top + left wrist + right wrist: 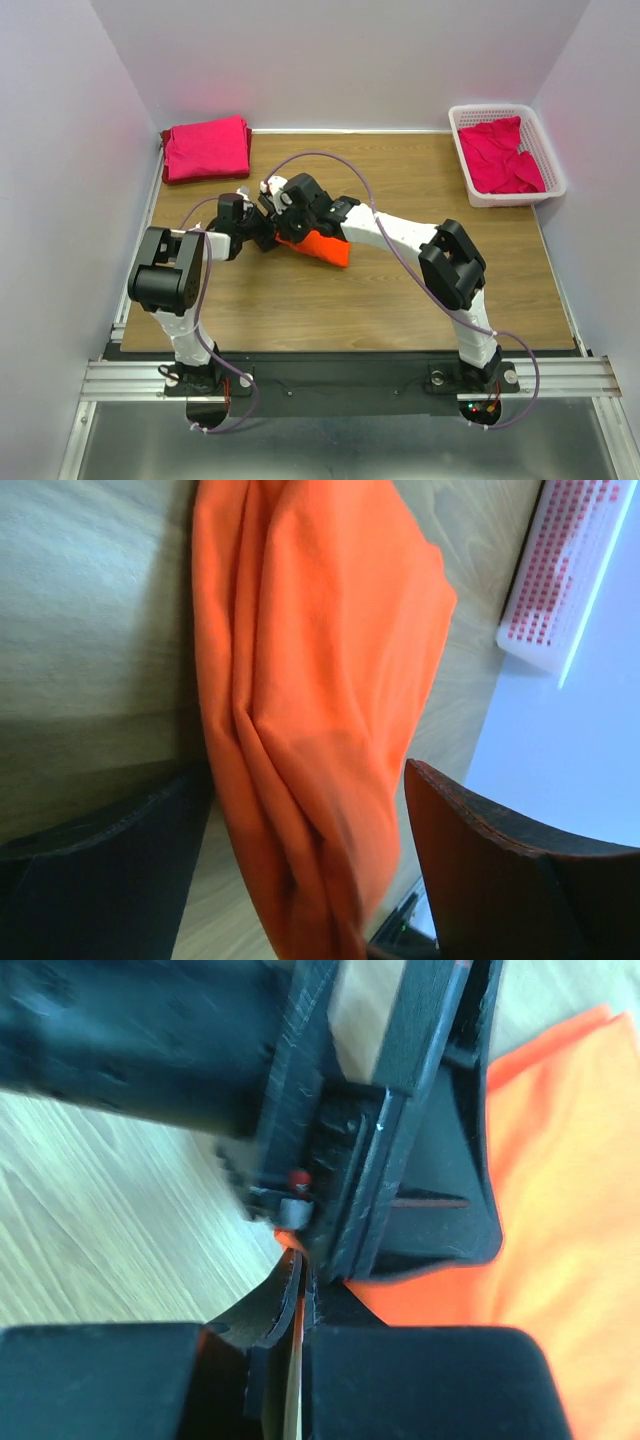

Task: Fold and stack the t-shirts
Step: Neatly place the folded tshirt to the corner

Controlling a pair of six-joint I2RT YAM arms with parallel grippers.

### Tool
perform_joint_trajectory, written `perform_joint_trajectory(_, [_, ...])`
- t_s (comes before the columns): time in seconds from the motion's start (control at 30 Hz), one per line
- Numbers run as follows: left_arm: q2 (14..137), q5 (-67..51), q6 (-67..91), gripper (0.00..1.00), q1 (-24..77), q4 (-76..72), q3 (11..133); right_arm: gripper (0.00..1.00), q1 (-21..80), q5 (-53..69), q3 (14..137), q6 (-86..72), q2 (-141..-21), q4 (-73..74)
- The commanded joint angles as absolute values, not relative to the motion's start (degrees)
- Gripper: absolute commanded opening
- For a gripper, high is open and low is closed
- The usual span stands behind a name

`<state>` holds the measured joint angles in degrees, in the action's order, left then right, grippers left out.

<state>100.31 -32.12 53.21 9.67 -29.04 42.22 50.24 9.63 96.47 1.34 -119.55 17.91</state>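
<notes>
Middle of the overhead frame, left gripper (300,775) sits wide open straddling the orange shirt (322,248), right gripper (298,1285) is clamped tight on its cloth

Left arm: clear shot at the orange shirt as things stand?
Likely yes. The left tool is open, with the orange shirt between its fingers and nothing in the way. The right tool, shut on the same shirt, crowds in close beside it.
</notes>
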Motion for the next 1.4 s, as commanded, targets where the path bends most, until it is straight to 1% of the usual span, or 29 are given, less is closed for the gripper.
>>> perform_joint_trajectory(0.0, [103.71,-27.87,56.69,0.78,10.63,-30.41,45.17,0.01,49.92,11.60,100.80,0.18,-119.79,16.00])
perform_joint_trajectory(0.07, [104.24,-25.68,57.13,0.69,10.63,-31.37,46.31,0.01,50.01,11.60,100.90,0.09,-119.88,16.00])
perform_joint_trajectory(0.1, [104.76,-24.88,57.13,0.62,10.63,-31.90,46.75,0.01,50.01,11.43,100.90,-1.13,-119.71,16.00])
perform_joint_trajectory(0.17, [105.99,-24.26,57.74,0.57,10.63,-32.69,48.24,0.01,50.01,11.16,100.37,-1.32,-119.62,16.00])
perform_joint_trajectory(0.27, [108.10,-24.26,57.66,0.55,10.81,-34.27,49.91,0.01,49.92,11.69,99.67,-1.23,-119.09,16.00])
perform_joint_trajectory(0.57, [110.13,-22.24,56.08,0.54,11.34,-36.21,52.82,0.00,49.92,12.75,98.53,-1.50,-118.65,16.08])
perform_joint_trajectory(0.67, [109.95,-21.89,53.45,0.32,11.51,-36.21,53.70,0.01,50.01,12.39,98.61,-1.32,-118.74,16.00])
perform_joint_trajectory(0.7, [109.95,-21.71,52.22,0.19,11.51,-35.60,54.40,0.01,50.01,12.04,98.61,-1.23,-118.74,16.08])
perform_joint_trajectory(0.73, [109.86,-21.45,47.25,0.15,11.51,-34.55,55.54,0.09,50.01,11.52,98.27,-1.14,-118.57,16.17])
perform_joint_trajectory(0.77, [109.86,-19.79,43.89,0.11,11.51,-30.19,59.11,0.17,49.84,10.99,97.57,-0.71,-118.13,16.17])
perform_joint_trajectory(0.8, [110.47,-18.56,36.20,0.04,11.77,-27.28,61.59,0.36,49.57,10.03,96.95,-0.62,-117.08,16.26])
perform_joint_trajectory(0.83, [111.09,-15.50,33.17,0.02,11.86,-20.37,67.27,0.44,48.61,9.85,95.46,-0.79,-116.37,16.43])
perform_joint_trajectory(0.87, [111.96,-14.51,29.65,0.00,11.87,-17.43,70.11,0.52,47.91,10.02,94.58,-1.05,-115.76,16.52])
perform_joint_trajectory(0.93, [115.21,-11.53,21.41,0.00,11.87,-10.76,76.26,0.67,46.41,10.20,92.91,-1.58,-113.66,17.05])
perform_joint_trajectory(0.97, [115.92,-9.08,19.18,0.00,11.87,-8.20,80.12,0.70,44.84,10.28,91.25,-1.32,-112.86,17.22])
perform_joint_trajectory(1.03, [116.89,-6.78,16.01,0.00,11.43,-6.95,82.61,0.80,43.34,10.20,89.57,-0.97,-110.58,18.01])
perform_joint_trajectory(1.1, [117.59,-4.84,11.53,0.00,11.43,-6.94,86.03,0.87,40.97,10.02,87.63,-0.53,-109.34,18.72])
perform_joint_trajectory(1.13, [117.95,-4.57,9.77,0.00,11.25,-6.94,87.26,0.97,40.17,10.02,87.10,-0.61,-108.55,18.89])
perform_joint_trajectory(1.17, [118.30,-3.53,6.54,0.00,11.25,-7.12,89.80,1.00,38.77,9.67,85.62,-0.53,-107.33,19.33])
perform_joint_trajectory(1.23, [119.26,-3.08,3.27,0.00,11.08,-7.38,92.45,1.00,37.45,9.49,84.21,1.13,-106.09,19.51])
perform_joint_trajectory(1.37, [121.55,-2.90,-3.50,0.00,10.37,-6.95,101.48,1.00,35.25,8.53,81.74,2.02,-103.80,19.95])
